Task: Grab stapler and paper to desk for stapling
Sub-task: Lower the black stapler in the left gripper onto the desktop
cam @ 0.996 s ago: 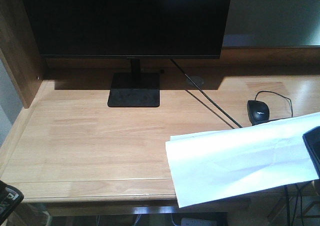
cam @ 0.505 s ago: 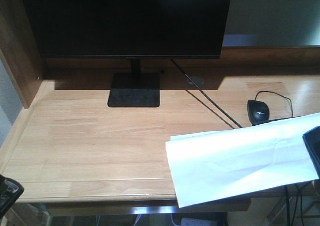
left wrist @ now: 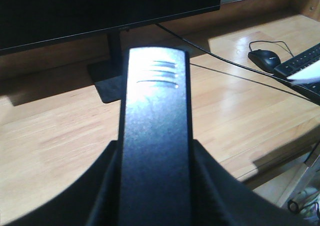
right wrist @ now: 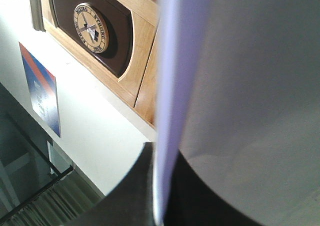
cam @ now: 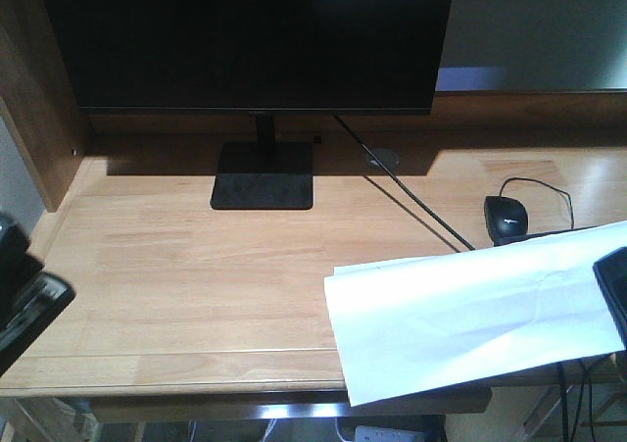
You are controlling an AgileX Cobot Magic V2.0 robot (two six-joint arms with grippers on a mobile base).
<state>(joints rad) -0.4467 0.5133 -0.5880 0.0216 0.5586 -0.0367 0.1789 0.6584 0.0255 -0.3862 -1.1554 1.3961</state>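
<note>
Daylight washes the tabletop (cam: pixel 196 285), brightest at the right. The monitor (cam: pixel 245 40) throws a dark shadow band along the back. The paper (cam: pixel 470 315) glares bluish-white. Glare whitens the stapler (left wrist: pixel 155 80). The right wrist view is blurred close up.

— What is on the desk (cam: pixel 176 266)?
— A monitor (cam: pixel 245 40) stands at the back, left of centre. To its right lies a mouse (cam: pixel 506 217). In front of the mouse is the paper (cam: pixel 460 315), overhanging the desk's front edge.
— And at the sides?
— The left gripper (cam: pixel 27 300) is at the front left corner, with the stapler (left wrist: pixel 155 131) between its fingers. The right gripper (cam: pixel 614 300) is at the paper's right end.
</note>
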